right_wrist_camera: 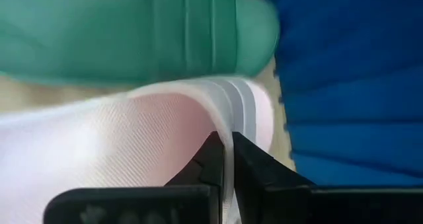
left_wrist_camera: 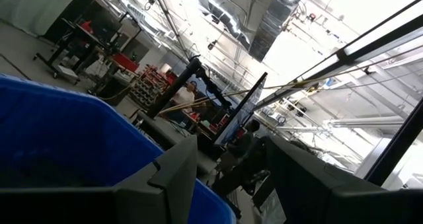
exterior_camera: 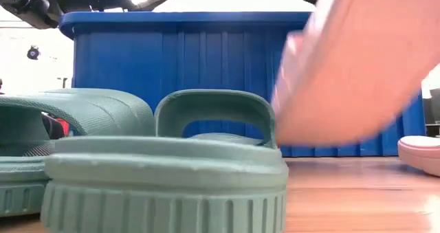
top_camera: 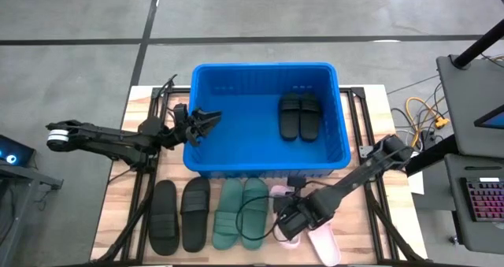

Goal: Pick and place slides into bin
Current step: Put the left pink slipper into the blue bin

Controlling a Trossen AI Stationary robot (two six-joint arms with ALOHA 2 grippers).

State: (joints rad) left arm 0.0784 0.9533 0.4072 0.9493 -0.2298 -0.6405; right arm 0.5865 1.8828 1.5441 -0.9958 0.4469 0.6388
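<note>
overhead view first: right end effector [top_camera: 287, 222] sits low at the bench's [top_camera: 370, 220] near edge, clamped on a pink slide [top_camera: 319, 239]. black pair [top_camera: 299, 115] lies in the blue bin [top_camera: 268, 165]; another black pair [top_camera: 179, 214] and green pair [top_camera: 242, 212] line the front. left end effector [top_camera: 206, 119] hovers, fingers apart, over the bin's left rim. right wrist view: fingers [right_wrist_camera: 211, 161] pinch the pink strap [right_wrist_camera: 225, 102] beside the bin wall.
</note>
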